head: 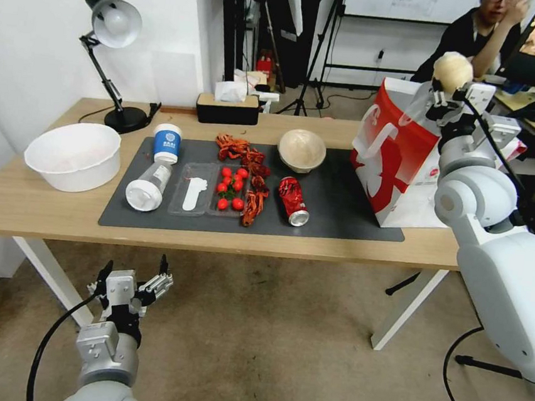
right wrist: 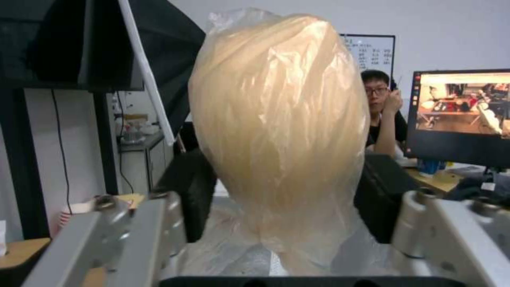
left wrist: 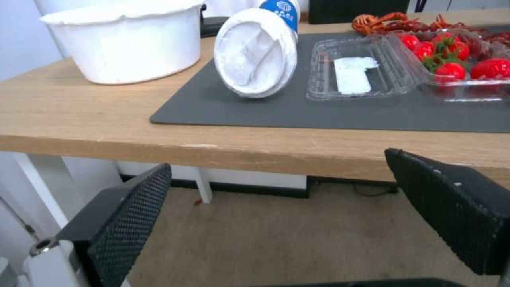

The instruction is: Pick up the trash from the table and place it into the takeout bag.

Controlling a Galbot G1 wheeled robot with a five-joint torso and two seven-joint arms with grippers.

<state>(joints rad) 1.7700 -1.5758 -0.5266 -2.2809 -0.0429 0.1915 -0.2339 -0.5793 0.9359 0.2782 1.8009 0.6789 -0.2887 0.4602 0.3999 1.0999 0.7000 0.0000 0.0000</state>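
Above takeout bag (head: 397,162): right gripper (head: 446,85) jaws opening around knotted clear bag (head: 452,70), hiding contact; left gripper (head: 136,282) jaws apart.

Even, bright indoor light falls without hard shadows on the table (head: 40,204), straight edges bow toward the head view's borders, and both wrist views look soft.
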